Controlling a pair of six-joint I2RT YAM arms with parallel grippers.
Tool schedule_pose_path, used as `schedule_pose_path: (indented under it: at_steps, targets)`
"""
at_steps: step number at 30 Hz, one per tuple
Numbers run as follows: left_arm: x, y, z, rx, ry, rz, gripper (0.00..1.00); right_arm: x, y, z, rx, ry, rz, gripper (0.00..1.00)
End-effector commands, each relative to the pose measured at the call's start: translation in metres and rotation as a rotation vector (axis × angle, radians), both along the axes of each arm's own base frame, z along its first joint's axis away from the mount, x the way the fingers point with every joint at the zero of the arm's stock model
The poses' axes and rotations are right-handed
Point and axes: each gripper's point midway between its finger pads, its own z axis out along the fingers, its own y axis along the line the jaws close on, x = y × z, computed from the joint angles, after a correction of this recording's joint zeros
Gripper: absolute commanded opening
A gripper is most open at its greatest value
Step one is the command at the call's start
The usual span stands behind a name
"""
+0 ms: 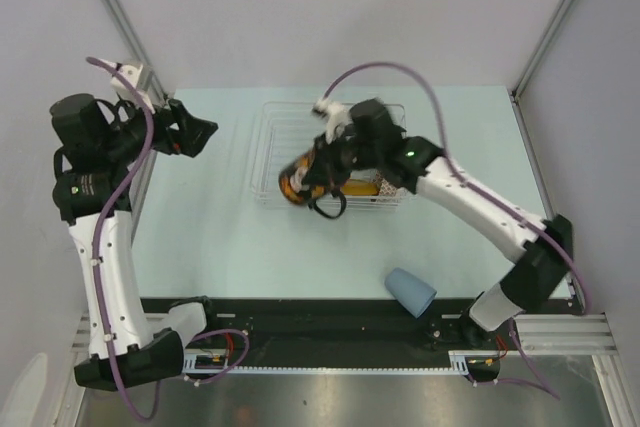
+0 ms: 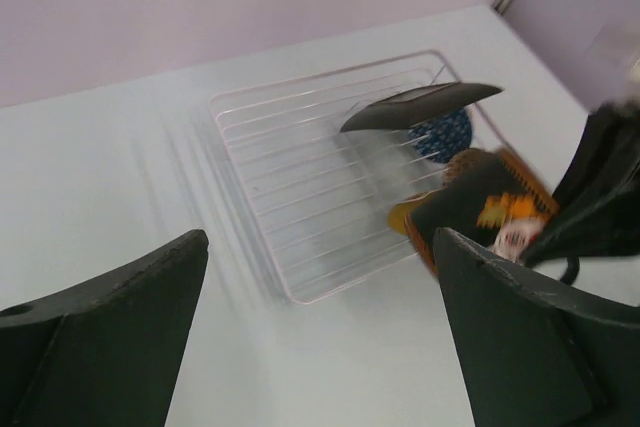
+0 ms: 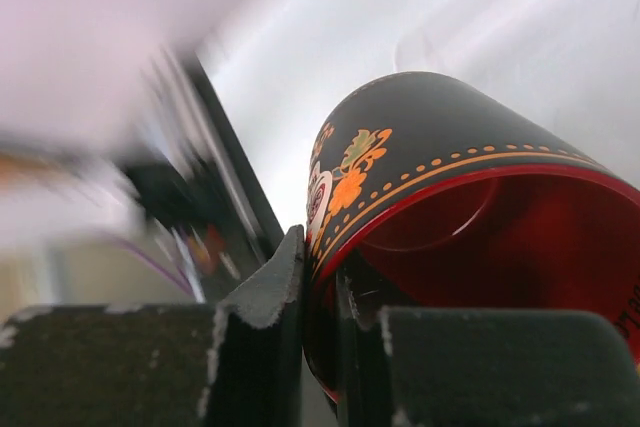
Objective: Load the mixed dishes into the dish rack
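Red-lined, the mug (image 3: pixel 440 147) hangs pinched by its rim in the right hand (image 3: pixel 318 277) over the near edge of the rack (image 1: pixel 268 137), seemingly for passing to the left hand (image 1: pixel 197 133), which hovers spread wide to its left.

Your top camera looks steeply down from behind the arm bases, taking in the whole table (image 1: pixel 220 237) with the dish rack (image 1: pixel 272 142) at centre. Your left wrist camera looks past the left fingers (image 2: pixel 100 337) at that rack from well off, while your right wrist camera sits hard against the mug (image 3: pixel 440 137), which all three views share.
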Motion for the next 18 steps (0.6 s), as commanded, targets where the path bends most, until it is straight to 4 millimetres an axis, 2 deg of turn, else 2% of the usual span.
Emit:
schedule_pose_path:
  at_steps: [1,3,4,5,6,7,8,10,11,14,17,18]
  targets:
    - [-0.026,-0.031,0.038,-0.215,-0.011,-0.168,1.0,-0.018,-0.022,0.246,0.752,-0.264,0.076,0.0]
    - [-0.032,-0.04,0.032,-0.295,0.028,-0.214,1.0,-0.016,-0.035,0.272,0.868,-0.301,0.089,0.0]
    - [-0.032,-0.043,0.04,-0.3,-0.019,-0.248,1.0,-0.019,-0.04,0.281,0.922,-0.234,0.086,0.0]
    - [-0.044,-0.053,0.032,-0.376,0.035,-0.299,1.0,-0.012,-0.045,0.286,0.958,-0.223,0.063,0.0]
    - [-0.048,-0.057,0.032,-0.404,0.039,-0.326,1.0,-0.013,-0.051,0.294,1.029,-0.238,0.077,0.0]
    - [-0.051,-0.061,0.042,-0.396,-0.031,-0.377,1.0,-0.013,-0.055,0.3,1.082,-0.167,0.077,0.0]
    - [-0.059,-0.067,0.031,-0.488,0.049,-0.403,1.0,-0.006,-0.055,0.3,1.123,-0.131,0.064,0.0]
    - [-0.064,-0.079,0.034,-0.491,0.013,-0.465,1.0,-0.009,-0.061,0.315,1.24,-0.148,0.11,0.0]
    - [-0.064,-0.083,0.03,-0.496,0.024,-0.474,1.0,-0.006,-0.064,0.32,1.298,-0.076,0.107,0.0]
    - [-0.065,-0.103,0.027,-0.504,0.031,-0.509,1.0,0.006,-0.06,0.317,1.383,-0.023,0.115,0.0]
    - [-0.064,-0.117,0.036,-0.522,0.018,-0.537,1.0,0.012,-0.052,0.312,1.393,-0.011,0.101,0.0]
    - [-0.065,-0.127,0.037,-0.533,0.027,-0.559,1.0,0.013,-0.05,0.31,1.399,-0.002,0.101,0.0]
